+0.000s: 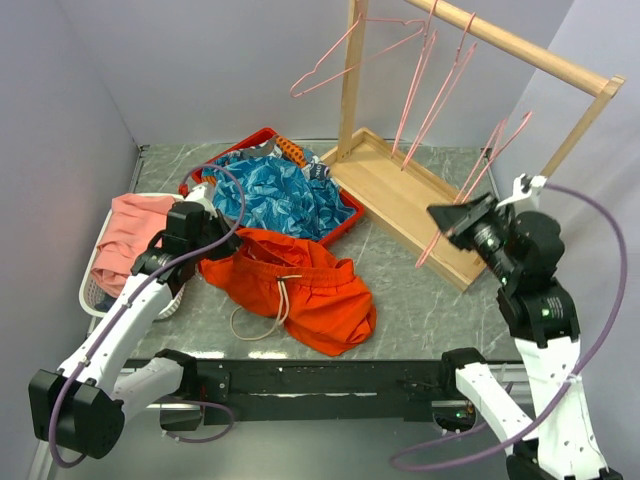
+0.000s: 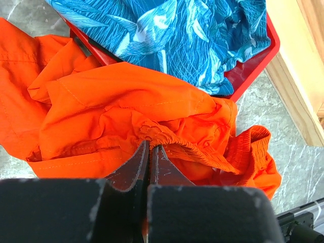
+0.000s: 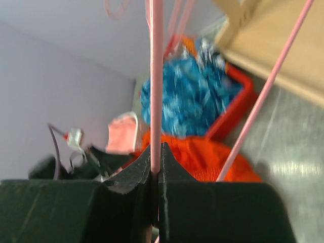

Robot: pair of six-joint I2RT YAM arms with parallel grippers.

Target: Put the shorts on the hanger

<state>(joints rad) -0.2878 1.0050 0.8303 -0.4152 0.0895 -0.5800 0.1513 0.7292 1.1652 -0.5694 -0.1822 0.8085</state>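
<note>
Left end effector (image 2: pixel 150 152) has its two fingers pressed together on a bunched fold of the shorts (image 1: pixel 310 285), the orange-red fabric gathering into a knot right at the fingertips in the left wrist view. Most of the garment lies crumpled on the grey marbled tabletop (image 1: pixel 420 300), left of centre in the overhead view. Its white drawstring (image 1: pixel 281 300) trails out in a loop toward 7 o'clock. Right end effector (image 3: pixel 156 164) is clamped on the hanger (image 3: pixel 156 76); one thin pink wire runs straight up from between the closed fingers, and a second wire slants away toward 1 o'clock. In the overhead view this end effector sits at about 3 o'clock from the shorts, well apart from them, and the held hanger stands tilted over the wooden rack's base (image 1: pixel 400 190). I cannot tell whether its hook rests on the rail (image 1: pixel 520 45). At 12 o'clock from the shorts, touching their upper edge, is a red tray (image 1: pixel 352 215) filled with a blue leaf-patterned garment (image 1: pixel 275 195). At 9 o'clock stands a white basket (image 1: pixel 95 290) with a salmon-pink cloth (image 1: pixel 135 230) draped over it, and the left arm reaches across beside it. More pink hangers (image 1: pixel 430 70) dangle from the rail at 1 o'clock.
</note>
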